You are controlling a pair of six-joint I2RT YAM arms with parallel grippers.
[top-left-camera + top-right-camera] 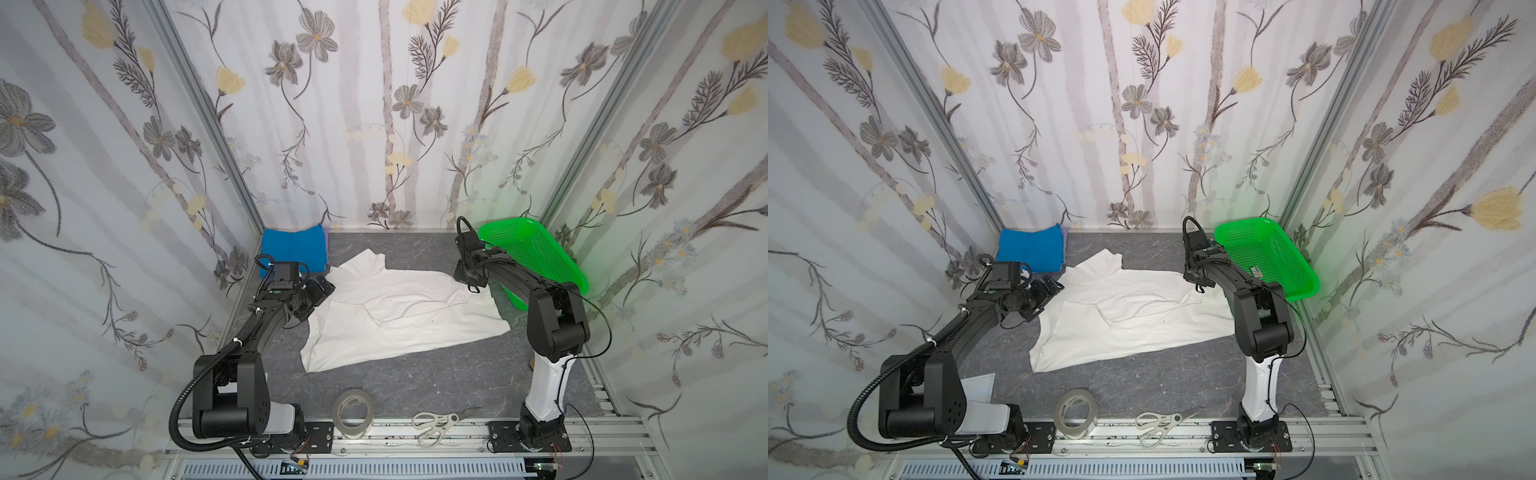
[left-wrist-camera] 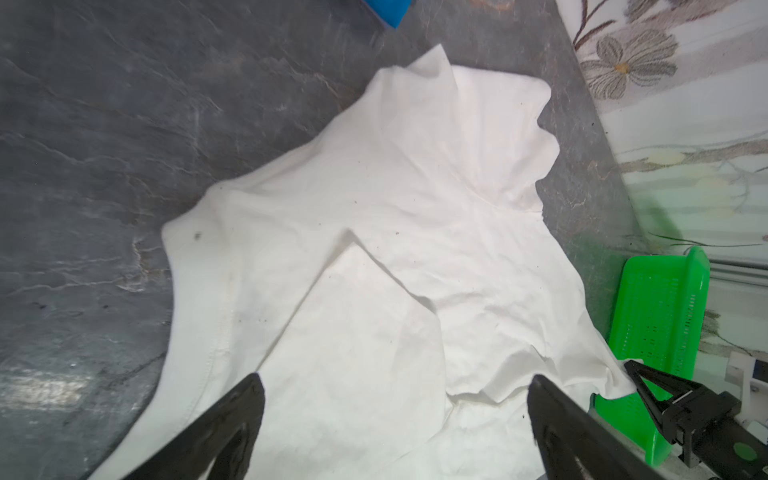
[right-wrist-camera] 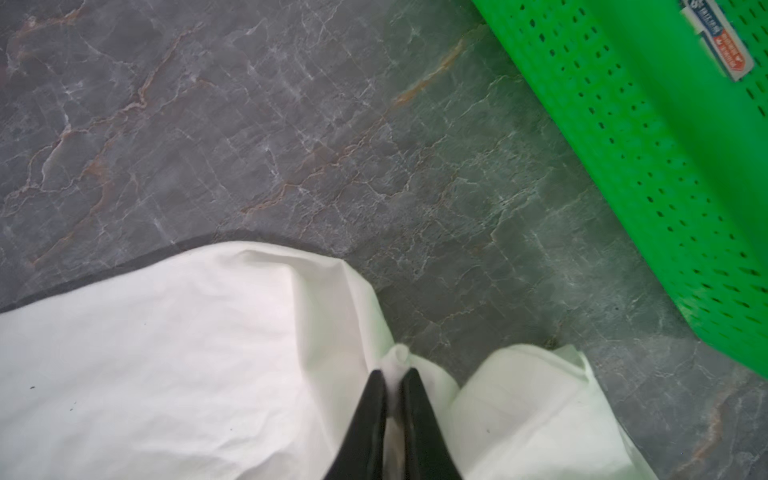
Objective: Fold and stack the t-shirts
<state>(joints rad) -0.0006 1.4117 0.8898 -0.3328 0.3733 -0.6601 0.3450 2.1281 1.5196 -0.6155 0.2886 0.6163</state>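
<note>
A white t-shirt (image 1: 399, 307) (image 1: 1133, 316) lies rumpled and spread on the grey marbled table; no print shows on it. A folded bright blue t-shirt (image 1: 293, 245) (image 1: 1032, 249) sits in the back left corner. My left gripper (image 1: 318, 297) (image 2: 395, 380) hangs open over the white shirt's left edge (image 2: 374, 249), with nothing between its fingers. At the shirt's far right edge, my right gripper (image 1: 471, 286) (image 3: 394, 372) is shut on a small pinch of the white cloth (image 3: 166, 353).
A green mesh basket (image 1: 536, 257) (image 3: 665, 166) sits flat in the back right corner, just behind the right arm. A tape roll (image 1: 353, 413) and white-handled scissors (image 1: 436, 422) lie at the table's front edge. Flowered walls close in three sides.
</note>
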